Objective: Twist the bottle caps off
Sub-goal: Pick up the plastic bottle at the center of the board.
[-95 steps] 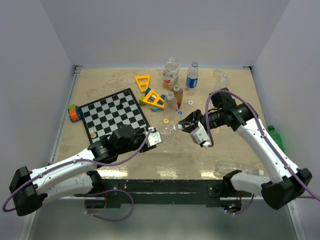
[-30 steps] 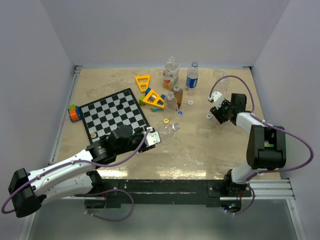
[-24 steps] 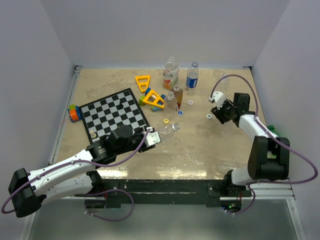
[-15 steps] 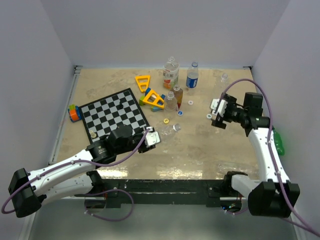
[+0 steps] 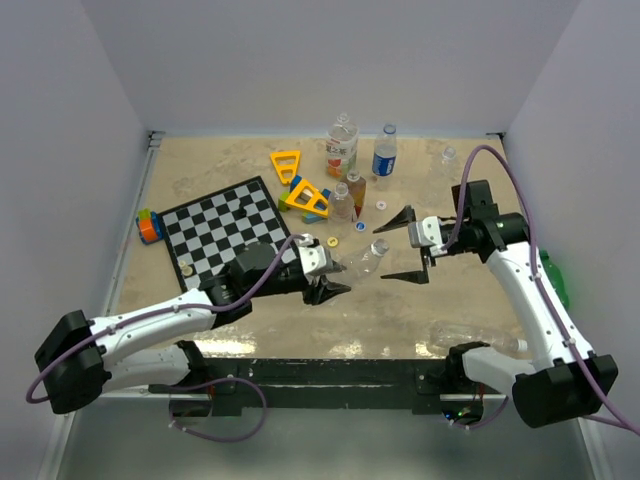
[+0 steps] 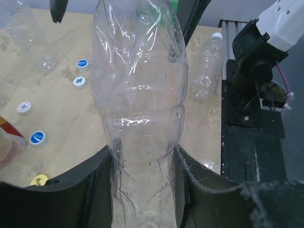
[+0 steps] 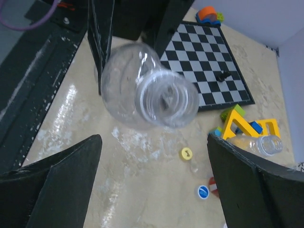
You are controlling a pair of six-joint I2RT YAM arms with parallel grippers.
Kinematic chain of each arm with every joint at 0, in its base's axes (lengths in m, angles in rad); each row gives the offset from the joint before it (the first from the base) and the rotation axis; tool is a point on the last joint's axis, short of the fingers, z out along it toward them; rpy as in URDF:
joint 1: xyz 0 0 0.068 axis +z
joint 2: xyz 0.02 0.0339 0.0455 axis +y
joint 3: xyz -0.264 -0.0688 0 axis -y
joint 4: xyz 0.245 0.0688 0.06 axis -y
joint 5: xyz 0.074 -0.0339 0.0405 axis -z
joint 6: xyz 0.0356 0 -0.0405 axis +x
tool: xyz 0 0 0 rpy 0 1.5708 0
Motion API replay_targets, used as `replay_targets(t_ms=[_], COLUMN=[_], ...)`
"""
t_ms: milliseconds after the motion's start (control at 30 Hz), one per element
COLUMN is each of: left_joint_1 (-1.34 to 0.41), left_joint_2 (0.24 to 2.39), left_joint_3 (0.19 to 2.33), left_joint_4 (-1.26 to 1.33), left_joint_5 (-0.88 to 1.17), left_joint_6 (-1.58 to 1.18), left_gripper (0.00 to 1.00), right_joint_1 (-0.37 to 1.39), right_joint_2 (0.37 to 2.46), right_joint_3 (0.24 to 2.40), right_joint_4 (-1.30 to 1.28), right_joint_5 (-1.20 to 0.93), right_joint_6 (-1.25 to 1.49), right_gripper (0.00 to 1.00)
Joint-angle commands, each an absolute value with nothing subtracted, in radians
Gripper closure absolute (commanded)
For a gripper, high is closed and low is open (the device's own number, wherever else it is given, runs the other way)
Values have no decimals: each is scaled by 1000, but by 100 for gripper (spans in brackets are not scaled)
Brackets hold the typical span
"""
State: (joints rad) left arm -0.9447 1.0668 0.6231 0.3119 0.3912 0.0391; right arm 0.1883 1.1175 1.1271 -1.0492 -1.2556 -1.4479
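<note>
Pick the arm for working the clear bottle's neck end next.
Right: the right gripper is open, facing the neck end; left gripper is shut on the body of the clear bottle.

a clear bottle (image 6: 137,95), a black-and-white chequered board (image 5: 228,235), yellow triangular frames (image 5: 284,153), a blue-labelled bottle (image 5: 384,160), a sandy table (image 5: 440,300).

Two arms are seen, the left arm (image 5: 150,322) and the right arm (image 5: 535,300), each built of smooth white shells which are joined by round black joints. A thin purple cable (image 5: 492,149) is led along each arm. The left hand (image 5: 328,283) is black, with a white block behind it, and a rough padding is seen on its fingers (image 6: 90,185). The right hand (image 5: 405,246) is fitted with two long black fingers (image 7: 52,185) of triangular shape. The bases are black.
</note>
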Motion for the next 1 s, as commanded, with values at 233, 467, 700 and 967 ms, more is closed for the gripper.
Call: replay_targets(t_ms=[233, 467, 700, 967], left_joint_1=[-953, -953, -951, -950], left_joint_2=[1196, 1229, 1229, 1077], left_joint_3=[646, 640, 641, 660], left_joint_4=[635, 687, 713, 453], left_joint_5=[425, 423, 416, 295], left_joint_6=[-115, -150, -181, -98], left_gripper=[100, 100, 89, 9], right_joint_1=[262, 271, 279, 270], right_joint_2=[1157, 1177, 1158, 1097], right_joint_3=[1147, 1164, 1147, 1155], right_joint_4=[-991, -985, -908, -766], right_joint_5=[-1374, -1387, -1370, -1234], right_joint_6=[-1164, -1132, -1048, -830], right_gripper=[15, 25, 73, 85])
